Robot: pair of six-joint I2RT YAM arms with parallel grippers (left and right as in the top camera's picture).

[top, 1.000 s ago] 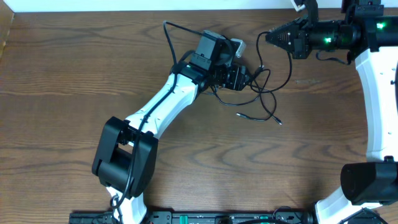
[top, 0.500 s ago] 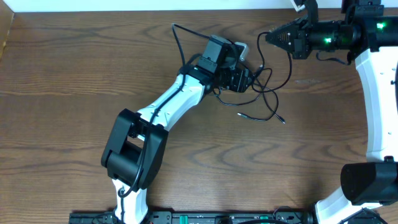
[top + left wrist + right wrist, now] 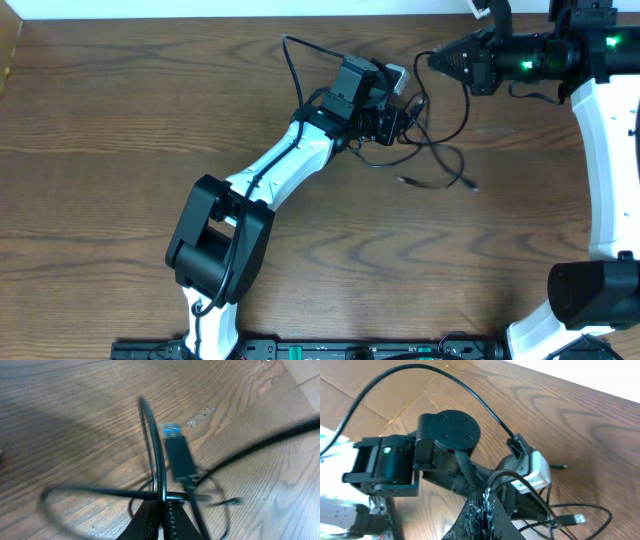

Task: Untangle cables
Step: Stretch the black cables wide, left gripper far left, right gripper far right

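Cables [image 3: 436,148]: black tangle upper centre-right, btwn both grippers, loose ends lying on table [image 3: 120,150]. L gripper [image 3: 407,118] pinched tight on a black loop. R gripper [image 3: 432,60] also closed, w/ a strand caught at its tips. Blue-tipped plug [image 3: 172,430] just beyond L fingers [image 3: 150,517].

- No words, numbers or signs can be read in any view.
- In the left wrist view, some small pale marks [image 3: 201,414] sit on the table [image 3: 75,410] — they are too blurry to read.
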